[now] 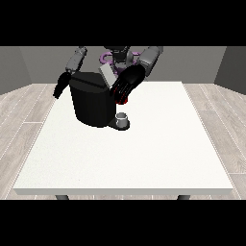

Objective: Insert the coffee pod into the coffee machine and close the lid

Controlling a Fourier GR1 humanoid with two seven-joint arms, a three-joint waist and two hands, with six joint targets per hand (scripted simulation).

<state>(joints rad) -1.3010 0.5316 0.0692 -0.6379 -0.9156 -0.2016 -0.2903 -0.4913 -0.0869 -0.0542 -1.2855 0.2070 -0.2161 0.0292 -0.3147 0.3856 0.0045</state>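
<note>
While the coffee machine stands toward the far left of the white table, a dark, boxy body with its grey lid tilted up at the top, the hand at the view's right hangs just beside the machine's upper right edge, below the raised lid. Its fingers look bent downward around something red showing at their tips; I take that to be the coffee pod, though little of it is visible and I cannot tell how it is pinched. Judged by its kind, a pod should be light, small and stiff-walled with a smooth, somewhat slippery skin, so it is best taken by its sides or rim between thumb and fingers, kept level so it meets the opening squarely. The machine itself looks heavy and rigid and should stay put under a gentle press. Its lid appears to be a thin hinged flap, best pushed down from its free upper edge rather than near the hinge. A small grey cup sits on the machine's base at the near right, apart from the hand. The hand at the view's left hangs beside the machine's far left side, touching nothing, fingers pointing down and relaxed.
</note>
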